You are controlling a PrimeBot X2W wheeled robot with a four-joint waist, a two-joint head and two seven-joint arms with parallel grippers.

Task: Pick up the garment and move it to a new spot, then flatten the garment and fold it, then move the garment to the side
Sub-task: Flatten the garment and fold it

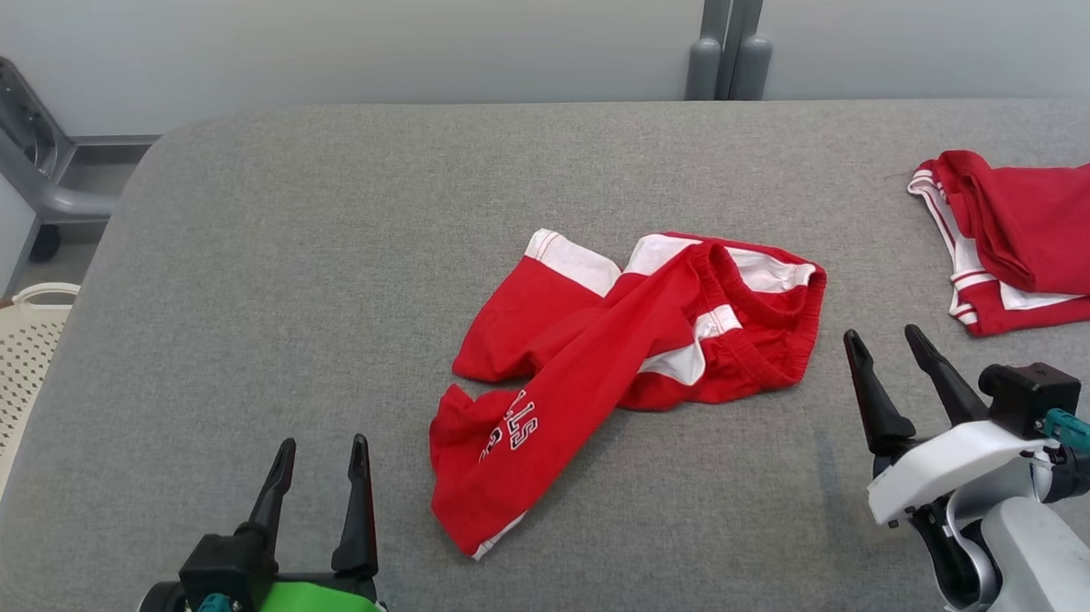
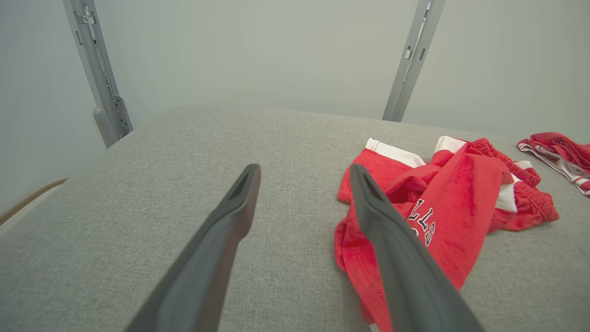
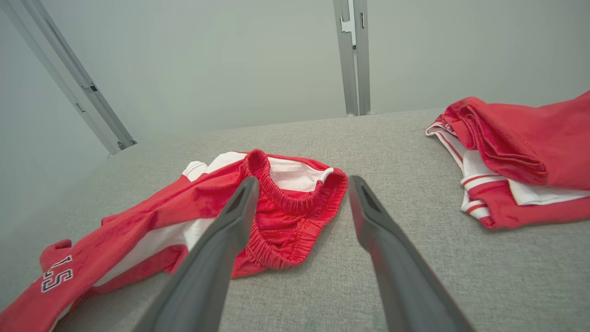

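Red-and-white fabric shorts (image 1: 620, 339) lie crumpled mid-surface, untouched.
They sit bunched at the centre of the grey upholstered surface (image 1: 320, 215), one leg twisted toward 7 o'clock, so lifting likely comes first. Left black two-fingered gripper (image 1: 321, 444) at 7 o'clock and right black two-fingered gripper (image 1: 882, 335) at 4 o'clock flank them, fingers spread apart and empty, seemingly poised to pinch. Another folded red-and-white garment (image 1: 1038, 229) lies well apart at 2 o'clock.
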